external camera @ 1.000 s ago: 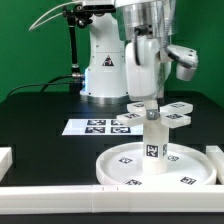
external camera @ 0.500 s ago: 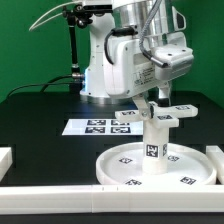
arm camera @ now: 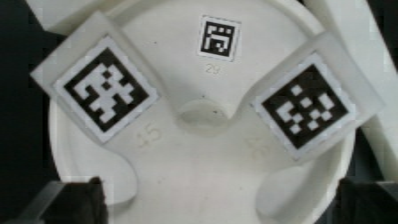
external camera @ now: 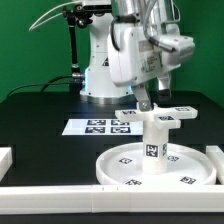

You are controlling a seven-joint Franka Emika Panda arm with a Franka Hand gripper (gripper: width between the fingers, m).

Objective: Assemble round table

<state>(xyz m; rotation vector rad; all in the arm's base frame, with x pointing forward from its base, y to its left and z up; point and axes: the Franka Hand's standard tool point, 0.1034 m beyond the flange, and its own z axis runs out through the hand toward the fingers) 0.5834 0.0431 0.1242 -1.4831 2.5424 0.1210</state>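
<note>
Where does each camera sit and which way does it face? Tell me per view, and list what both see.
Exterior view: off the arm, low at the table's edge, facing the robot's base across the round disc; leg standing on it, cross-shaped foot piece on top; the arm and gripper show.
Wrist view: on the wrist, looking straight down, close onto the foot piece; dark fingertips show at the frame's edge.
Shared: the foot piece.
</note>
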